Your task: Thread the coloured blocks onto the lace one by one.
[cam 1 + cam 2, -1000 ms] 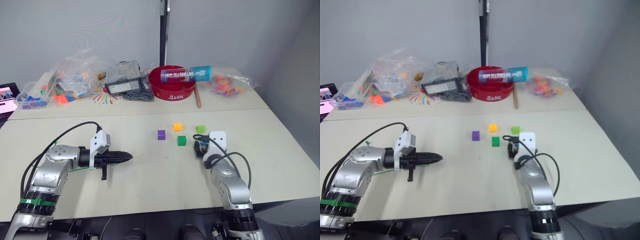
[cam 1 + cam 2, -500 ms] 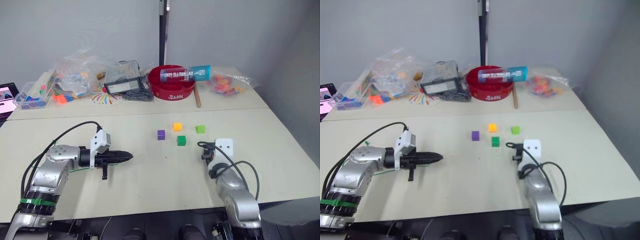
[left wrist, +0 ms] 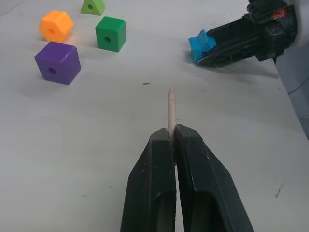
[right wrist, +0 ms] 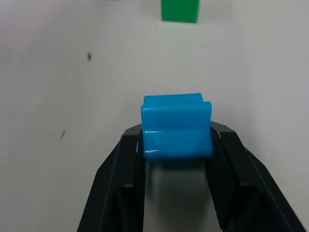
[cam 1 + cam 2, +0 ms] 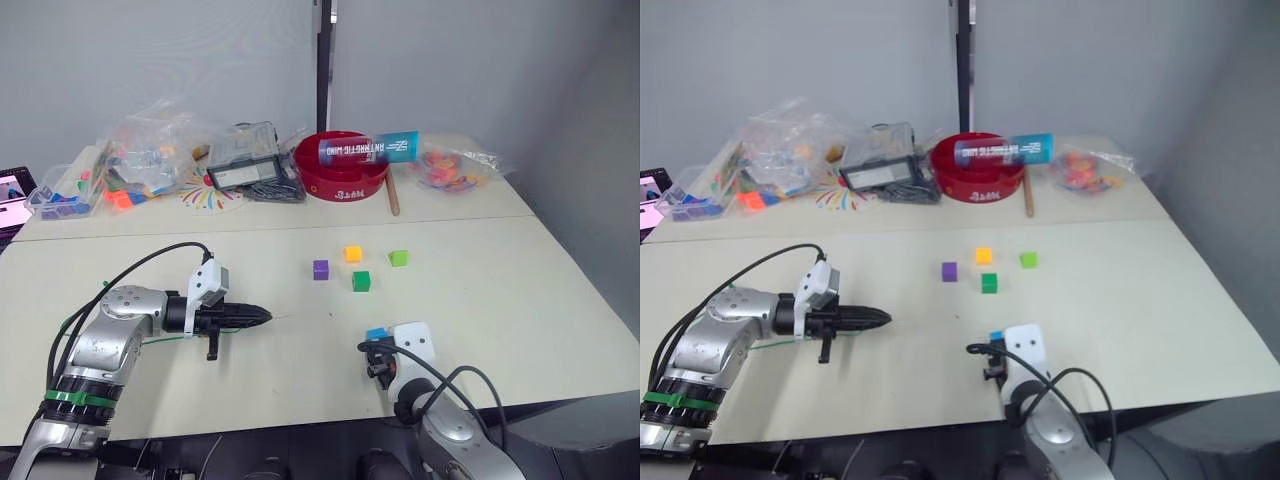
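Fingers of the right gripper (image 4: 176,145) clamp the blue block (image 4: 176,126) above the table (image 5: 480,290). The left gripper (image 3: 173,137) pinches the lace (image 3: 171,111) tip. Purple block (image 5: 321,269), orange block (image 5: 353,253) and both green blocks (image 5: 362,281) lie beyond.

Left gripper (image 3: 172,137) low over table (image 5: 560,300), black fingers pressed together on pale lace tip (image 3: 170,108), arm bent at elbow, wrist level, pointing toward right gripper. Right gripper (image 4: 177,140) near table's front edge, fingers clamped on both sides of blue block (image 4: 176,126), forearm reaching up from below edge, angled toward left gripper.
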Robot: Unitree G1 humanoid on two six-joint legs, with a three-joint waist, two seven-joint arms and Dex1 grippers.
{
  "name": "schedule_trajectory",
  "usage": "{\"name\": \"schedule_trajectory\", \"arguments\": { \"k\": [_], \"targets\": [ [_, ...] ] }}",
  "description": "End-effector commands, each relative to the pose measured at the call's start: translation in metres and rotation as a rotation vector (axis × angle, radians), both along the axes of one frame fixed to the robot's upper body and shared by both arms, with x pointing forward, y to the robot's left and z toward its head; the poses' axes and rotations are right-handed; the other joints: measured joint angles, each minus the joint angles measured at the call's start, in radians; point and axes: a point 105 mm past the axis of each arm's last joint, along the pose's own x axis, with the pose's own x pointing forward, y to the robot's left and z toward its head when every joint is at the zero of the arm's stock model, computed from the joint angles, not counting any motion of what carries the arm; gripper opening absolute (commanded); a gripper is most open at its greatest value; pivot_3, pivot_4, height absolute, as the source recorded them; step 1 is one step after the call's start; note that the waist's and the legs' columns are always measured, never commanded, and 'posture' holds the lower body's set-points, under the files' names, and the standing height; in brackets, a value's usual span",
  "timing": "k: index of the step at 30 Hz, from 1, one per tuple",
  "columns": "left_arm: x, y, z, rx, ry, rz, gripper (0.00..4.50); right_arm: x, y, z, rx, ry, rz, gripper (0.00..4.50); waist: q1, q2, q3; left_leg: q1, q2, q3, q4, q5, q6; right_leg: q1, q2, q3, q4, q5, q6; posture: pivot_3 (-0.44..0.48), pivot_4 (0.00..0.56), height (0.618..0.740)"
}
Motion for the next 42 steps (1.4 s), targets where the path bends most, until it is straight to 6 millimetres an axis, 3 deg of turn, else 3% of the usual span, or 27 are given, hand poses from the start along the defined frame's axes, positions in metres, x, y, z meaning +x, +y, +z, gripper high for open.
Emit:
{"name": "schedule_trajectory", "arguments": {
  "k": [1,2,9,13,17,21,25,30,42],
  "targets": [
    [-0.001,-0.002,0.016,0.0,-0.04,-0.017,0.0,-0.006,0.01,-0.015,0.034,0.061,0.029,1.67,-0.002,0.0,0.0,0.001,0.0,0.0,0.0,0.0,0.0,0.0,0.0,0.0,0.0,0.0,0.0,0.0,0.15,0.74],
    [-0.001,-0.002,0.017,0.002,-0.039,-0.017,0.0,-0.006,0.01,-0.015,0.039,0.058,0.028,2.2,-0.001,0.0,0.0,0.001,0.001,0.0,0.0,0.0,0.0,0.0,0.0,0.0,0.0,0.0,0.0,0.0,0.15,0.74],
    [0.0,-0.002,0.017,-0.005,-0.039,-0.01,0.0,-0.007,-0.002,0.006,-0.004,-0.032,0.08,4.47,0.005,0.0,0.0,0.002,0.0,0.001,0.0,0.0,0.0,0.001,0.0,-0.001,0.0,0.0,0.0,0.0,0.15,0.74],
    [0.001,-0.003,0.016,-0.016,-0.045,-0.001,0.0,-0.01,-0.015,0.022,-0.057,-0.073,0.202,4.47,0.01,0.0,0.0,0.0,-0.001,0.001,0.001,0.0,0.0,0.001,-0.001,-0.001,0.0,0.0,0.0,0.0,0.15,0.74],
    [-0.003,-0.003,0.015,-0.022,-0.048,0.003,0.0,-0.01,-0.036,0.039,-0.13,-0.088,0.491,4.47,0.008,0.0,0.0,0.0,-0.001,0.002,0.002,0.0,0.0,0.002,-0.001,0.0,-0.001,0.0,0.0,0.0,0.15,0.74],
    [-0.003,-0.003,0.015,-0.021,-0.052,0.004,0.0,-0.01,-0.049,0.049,-0.187,-0.065,0.886,4.47,0.006,-0.001,0.0,0.001,0.001,0.002,0.001,0.0,0.001,0.003,0.001,-0.001,-0.002,0.0,0.0,0.0,0.15,0.74],
    [-0.004,-0.002,0.016,-0.02,-0.057,0.014,0.0,0.012,-0.056,0.048,-0.311,-0.052,1.115,4.47,0.001,-0.001,0.0,0.002,0.002,0.003,0.002,0.0,0.001,0.003,0.001,-0.001,-0.002,0.0,0.0,0.0,0.15,0.74],
    [-0.01,0.003,0.015,-0.015,-0.049,0.025,0.0,0.039,-0.053,0.042,-0.426,-0.09,1.291,4.47,0.001,-0.001,0.0,0.0,0.002,0.004,0.002,0.0,0.001,0.001,0.001,-0.001,-0.001,0.0,0.0,0.0,0.15,0.74],
    [-0.019,0.012,0.011,-0.012,-0.043,0.074,0.0,0.055,-0.045,0.026,-0.466,-0.106,1.422,4.47,0.011,-0.001,0.0,-0.002,0.002,0.003,0.003,-0.001,0.001,-0.001,-0.002,-0.001,-0.001,0.0,0.0,0.0,0.15,0.74]
  ]
}}
